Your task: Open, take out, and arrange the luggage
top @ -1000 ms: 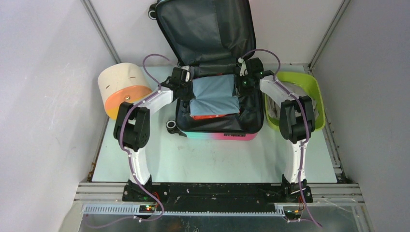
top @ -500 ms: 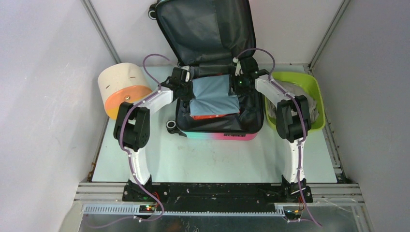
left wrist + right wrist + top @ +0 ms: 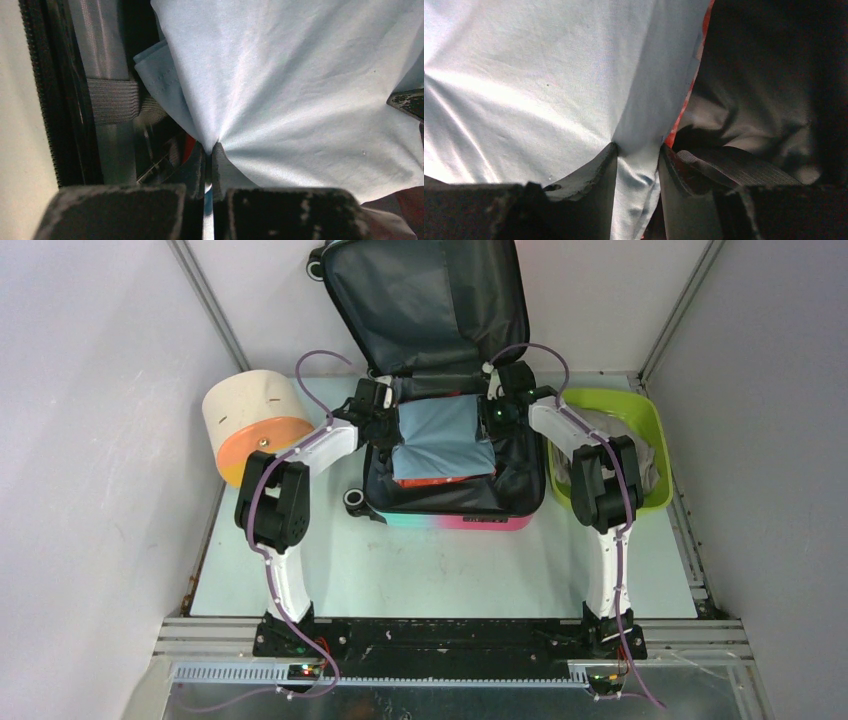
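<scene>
The luggage (image 3: 450, 521) lies open at the back of the table, its pink-to-teal shell towards me and its dark grey lined lid (image 3: 420, 300) leaning on the back wall. A light blue cloth (image 3: 440, 435) lies folded in it, over something orange-red (image 3: 430, 481). My left gripper (image 3: 392, 425) is shut on the cloth's left edge; the left wrist view shows its tips (image 3: 210, 150) pinching the cloth (image 3: 300, 90). My right gripper (image 3: 490, 418) is at the cloth's right edge. In the right wrist view its jaws (image 3: 636, 150) stand narrowly apart with a fold of cloth (image 3: 549, 75) bunched between them.
A cream-and-orange cylinder (image 3: 255, 425) lies left of the suitcase. A lime-green tub (image 3: 650, 410) with pale cloth in it stands to its right. Grey straps (image 3: 112, 100) and lining (image 3: 754, 100) surround the cloth. Walls close in on three sides.
My right gripper has barely moved, staying at the cloth's right edge. The left gripper has held still on the cloth.
</scene>
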{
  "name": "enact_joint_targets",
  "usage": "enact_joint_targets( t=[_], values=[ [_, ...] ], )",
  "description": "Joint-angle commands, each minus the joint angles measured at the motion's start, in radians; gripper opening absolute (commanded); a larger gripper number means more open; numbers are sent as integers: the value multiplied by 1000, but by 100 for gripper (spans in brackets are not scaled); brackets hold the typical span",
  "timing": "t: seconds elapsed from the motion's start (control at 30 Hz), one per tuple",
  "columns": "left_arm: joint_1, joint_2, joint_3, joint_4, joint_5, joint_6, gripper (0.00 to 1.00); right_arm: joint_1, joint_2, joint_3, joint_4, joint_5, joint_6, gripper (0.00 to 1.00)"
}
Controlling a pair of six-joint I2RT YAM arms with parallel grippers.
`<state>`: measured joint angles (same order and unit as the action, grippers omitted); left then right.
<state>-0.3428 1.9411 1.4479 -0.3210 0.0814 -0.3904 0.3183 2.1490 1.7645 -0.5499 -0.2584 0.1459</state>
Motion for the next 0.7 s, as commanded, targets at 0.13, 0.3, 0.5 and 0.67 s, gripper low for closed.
enact_joint_targets(
  t=[0.13, 0.3, 0.5, 0.67],
  values=[
    [9, -34, 41, -42, -33, 33, 0, -18, -26, -14, 28, -26, -3, 45],
    [4, -28, 46, -54, -31, 40, 0, -19, -17, -7, 17, -34, -4, 40],
    [-5, -55, 53, -76, -40, 34, 0, 0, -49, 27, -27, 16, -32, 10],
    [-33, -93, 54, -82, -65, 32, 0, 54, -120, 25, -41, 111, -49, 2]
  ],
)
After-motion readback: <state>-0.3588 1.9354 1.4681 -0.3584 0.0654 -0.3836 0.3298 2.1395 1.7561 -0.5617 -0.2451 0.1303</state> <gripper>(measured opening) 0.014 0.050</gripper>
